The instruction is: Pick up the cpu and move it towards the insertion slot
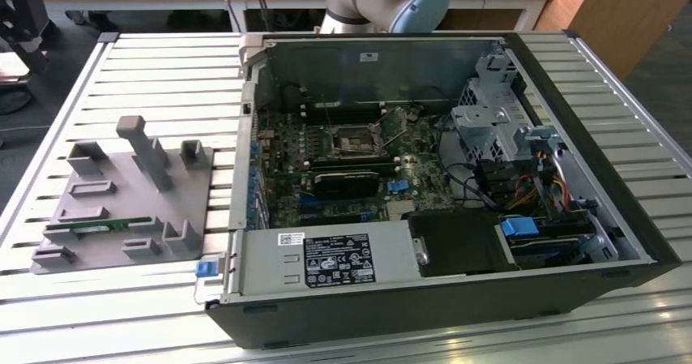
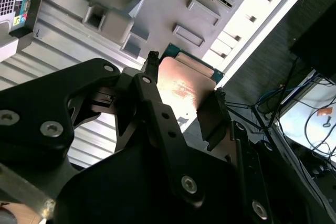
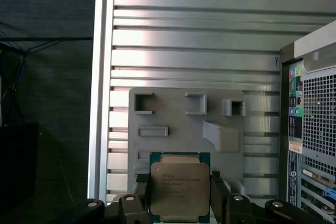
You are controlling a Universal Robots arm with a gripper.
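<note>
Two fingers (image 3: 218, 195) of gripper (image 3: 178, 195) clamp cpu (image 3: 179, 182) by opposite edges — apparently clear above grey fixture (image 3: 184, 129).

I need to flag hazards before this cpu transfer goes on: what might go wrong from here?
1. The gripper clamps the cpu only by two opposite edges. It might slip or tilt and drop toward the grey holder seen behind it.
2. The insertion slot lies low inside the case, on a crowded board. The bulky gripper could knock a wall or part on entry.
</note>
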